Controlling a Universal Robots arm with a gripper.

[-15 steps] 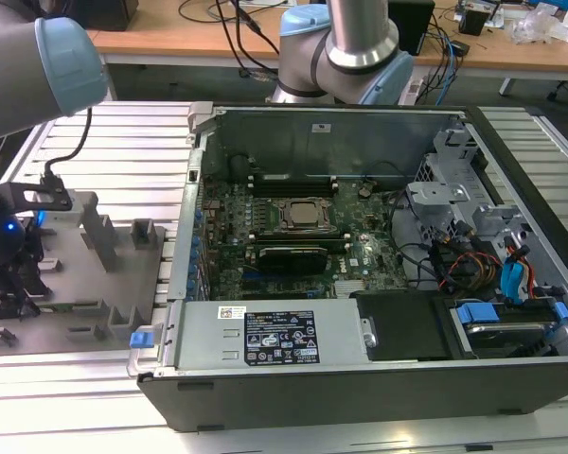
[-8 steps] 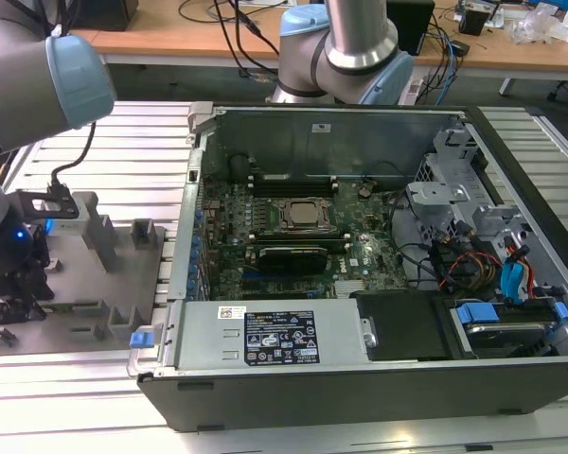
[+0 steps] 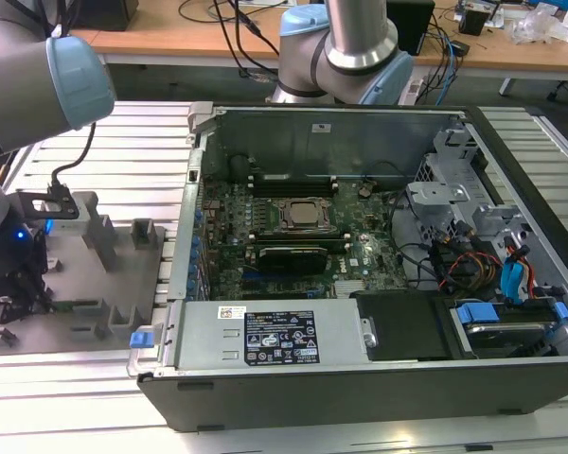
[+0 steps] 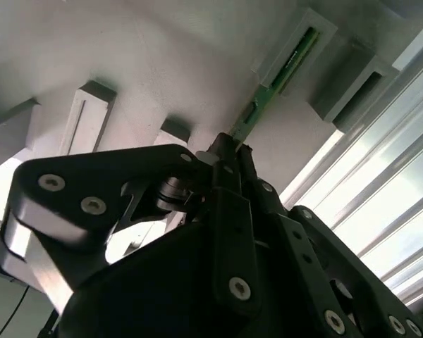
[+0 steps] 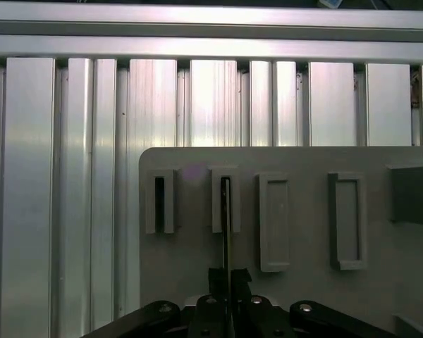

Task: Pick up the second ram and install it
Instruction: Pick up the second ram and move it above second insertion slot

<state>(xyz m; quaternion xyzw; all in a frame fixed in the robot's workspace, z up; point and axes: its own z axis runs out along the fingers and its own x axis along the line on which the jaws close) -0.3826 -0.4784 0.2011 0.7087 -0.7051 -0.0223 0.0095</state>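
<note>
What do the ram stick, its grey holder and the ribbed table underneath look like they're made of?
Second ram: green circuit board, likely fibreglass laminate, matt. Grey holder: seemingly matt plastic, an even dull grey, possibly painted metal. Table: brushed aluminium profile, by its bright slotted ribs.

The black gripper (image 4: 229,144) is finished matt, anodised-looking metal, dotted with shiny bare-steel screw heads (image 4: 240,287). Between its fingers, the thin green circuit-board stick (image 4: 297,51) is seen as smooth, slightly glossy laminate. Under the fingertips, the flat grey fixture plate (image 5: 309,225) is left matt and a bit grainy, plastic probably. Beyond the fingertips, the ribbed silver aluminium table (image 5: 197,98) is brushed and reflective.
</note>
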